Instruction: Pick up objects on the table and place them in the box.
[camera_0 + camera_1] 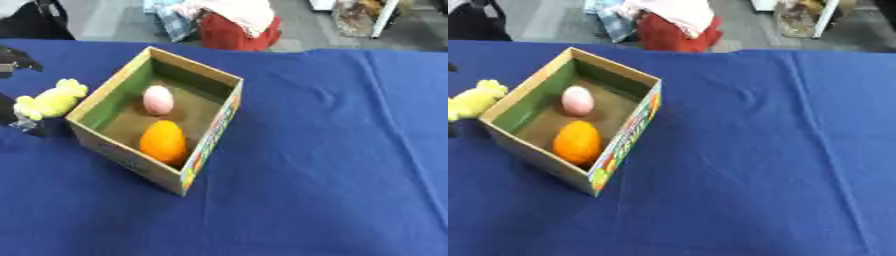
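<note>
An open cardboard box [213, 131] with green inner walls stands on the blue tablecloth, left of centre. Inside it lie a pale pink egg [158, 99] toward the back and an orange fruit [164, 142] toward the front. Just outside the box's left wall is a yellow plush toy [51, 100], level with the rim. My left hand [19, 121] shows only partly at the left edge, with black parts above and below the toy, and is open. The right hand is in neither view.
The blue cloth [332, 165] covers the whole table, with wide room to the right of and in front of the box. Beyond the far edge, off the table, are a red bag [236, 32] and pale fabric.
</note>
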`<state>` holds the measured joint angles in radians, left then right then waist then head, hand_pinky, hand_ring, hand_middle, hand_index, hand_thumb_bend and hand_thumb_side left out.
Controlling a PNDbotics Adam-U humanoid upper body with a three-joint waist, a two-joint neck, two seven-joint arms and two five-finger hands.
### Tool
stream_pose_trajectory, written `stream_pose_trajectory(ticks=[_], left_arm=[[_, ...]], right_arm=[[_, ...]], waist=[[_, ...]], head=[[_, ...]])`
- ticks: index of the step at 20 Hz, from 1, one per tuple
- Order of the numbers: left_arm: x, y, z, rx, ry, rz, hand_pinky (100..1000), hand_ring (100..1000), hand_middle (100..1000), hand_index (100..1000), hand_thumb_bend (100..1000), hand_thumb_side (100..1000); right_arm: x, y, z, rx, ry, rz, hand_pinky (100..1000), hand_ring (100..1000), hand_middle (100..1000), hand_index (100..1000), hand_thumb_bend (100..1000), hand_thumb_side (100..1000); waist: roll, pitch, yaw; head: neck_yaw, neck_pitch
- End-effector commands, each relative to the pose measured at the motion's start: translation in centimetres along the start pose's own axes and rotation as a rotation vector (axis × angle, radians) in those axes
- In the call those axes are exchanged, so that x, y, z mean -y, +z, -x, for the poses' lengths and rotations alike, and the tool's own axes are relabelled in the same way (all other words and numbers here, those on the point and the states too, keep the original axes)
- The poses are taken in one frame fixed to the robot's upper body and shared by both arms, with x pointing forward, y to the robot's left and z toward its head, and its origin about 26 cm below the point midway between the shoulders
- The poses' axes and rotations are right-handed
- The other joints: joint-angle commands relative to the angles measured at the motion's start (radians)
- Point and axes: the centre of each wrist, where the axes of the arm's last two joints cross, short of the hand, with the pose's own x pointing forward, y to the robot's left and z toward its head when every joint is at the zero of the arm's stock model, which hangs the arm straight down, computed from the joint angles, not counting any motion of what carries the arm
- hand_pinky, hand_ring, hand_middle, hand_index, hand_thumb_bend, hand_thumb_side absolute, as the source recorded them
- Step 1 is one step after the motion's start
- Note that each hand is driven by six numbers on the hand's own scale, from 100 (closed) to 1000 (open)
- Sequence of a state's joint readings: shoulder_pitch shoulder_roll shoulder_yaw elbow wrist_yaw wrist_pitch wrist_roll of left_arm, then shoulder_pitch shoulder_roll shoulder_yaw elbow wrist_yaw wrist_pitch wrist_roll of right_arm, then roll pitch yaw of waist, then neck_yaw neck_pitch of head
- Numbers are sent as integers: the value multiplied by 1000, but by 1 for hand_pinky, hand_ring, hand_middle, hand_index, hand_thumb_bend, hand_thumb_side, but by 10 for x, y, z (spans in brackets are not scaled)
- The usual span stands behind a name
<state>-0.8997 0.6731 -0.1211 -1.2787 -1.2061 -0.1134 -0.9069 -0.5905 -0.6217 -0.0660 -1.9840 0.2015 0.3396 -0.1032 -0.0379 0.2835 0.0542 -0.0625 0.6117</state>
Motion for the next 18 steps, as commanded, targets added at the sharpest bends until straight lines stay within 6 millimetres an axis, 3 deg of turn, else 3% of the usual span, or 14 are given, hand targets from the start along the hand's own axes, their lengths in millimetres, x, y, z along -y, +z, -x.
stream_pose_trajectory(ticks=[1,12,18], left_arm=[[-9,1,8,-62,9,-16,709,960,933,1000,773,619],[1,-19,4,-106,76,-61,675,933,904,999,666,657],[5,-28,6,-133,100,-48,665,926,896,985,582,636]], right_arm=[[8,-1,-5,20,8,26,596,752,714,879,603,955],[5,2,0,-9,0,34,595,750,712,877,595,955],[5,4,1,-18,-3,37,594,749,709,875,597,959]], waist=[[2,-18,-2],[-4,-4,-14],[-5,7,-21]], head=[[7,-11],[19,-23],[23,-31]])
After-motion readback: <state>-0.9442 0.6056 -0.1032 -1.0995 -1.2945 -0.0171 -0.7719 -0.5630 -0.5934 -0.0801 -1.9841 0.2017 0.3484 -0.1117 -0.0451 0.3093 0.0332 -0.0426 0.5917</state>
